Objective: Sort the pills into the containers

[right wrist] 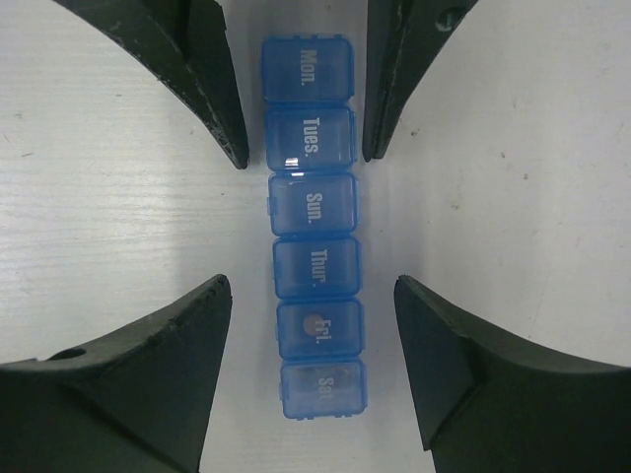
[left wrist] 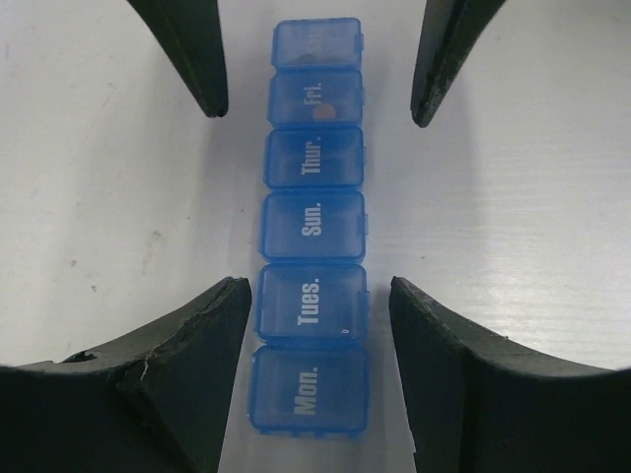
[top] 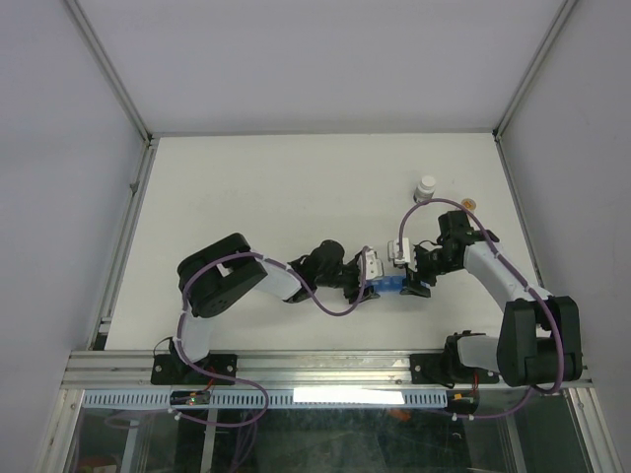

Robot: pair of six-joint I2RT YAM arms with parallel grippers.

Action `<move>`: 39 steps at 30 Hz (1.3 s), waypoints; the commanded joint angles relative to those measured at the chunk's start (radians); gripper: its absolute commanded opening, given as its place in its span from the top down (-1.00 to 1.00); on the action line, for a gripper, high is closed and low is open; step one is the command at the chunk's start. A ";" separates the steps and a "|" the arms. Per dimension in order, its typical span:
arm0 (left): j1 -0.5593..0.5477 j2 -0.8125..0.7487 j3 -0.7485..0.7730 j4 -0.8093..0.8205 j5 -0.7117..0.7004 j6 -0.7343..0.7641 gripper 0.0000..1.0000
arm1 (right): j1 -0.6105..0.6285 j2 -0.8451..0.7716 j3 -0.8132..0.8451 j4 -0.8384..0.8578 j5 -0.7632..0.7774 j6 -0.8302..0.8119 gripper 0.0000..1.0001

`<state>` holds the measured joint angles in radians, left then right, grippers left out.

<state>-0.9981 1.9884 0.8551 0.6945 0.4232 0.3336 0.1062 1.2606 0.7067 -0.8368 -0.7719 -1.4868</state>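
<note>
Pill organizer [left wrist: 314, 227] flat on surface [top: 296, 187], lids shut; left fingers [left wrist: 187, 49], right fingers [right wrist: 197, 69] both spread, straddling row without contact, apparently to steady it.

You are working on a flat white table [top: 296, 197] with a matte, faintly grained top. Toward the near right lies a narrow translucent-blue plastic pill organizer [top: 387, 287], one straight row of six square compartments, every lid down. Farther back on the right stands a small white-capped bottle [top: 426, 186], upright. A small orange-tan speck [top: 469, 203] lies near it, too small to make out.
</note>
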 commanded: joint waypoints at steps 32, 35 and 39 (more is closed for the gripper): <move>-0.026 -0.007 0.018 0.036 0.057 0.020 0.80 | -0.005 0.048 -0.032 0.085 -0.032 -0.004 -0.43; -0.025 -0.012 0.009 0.053 0.057 0.008 0.81 | 0.000 0.057 -0.037 0.097 -0.029 -0.003 -0.41; -0.025 -0.014 0.003 0.066 0.057 0.002 0.82 | 0.015 0.059 -0.045 0.124 -0.016 0.015 -0.34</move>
<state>-1.0092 1.9938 0.8639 0.6796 0.4477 0.3473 0.1074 1.3182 0.6685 -0.7616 -0.7712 -1.4750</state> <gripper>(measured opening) 0.440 0.689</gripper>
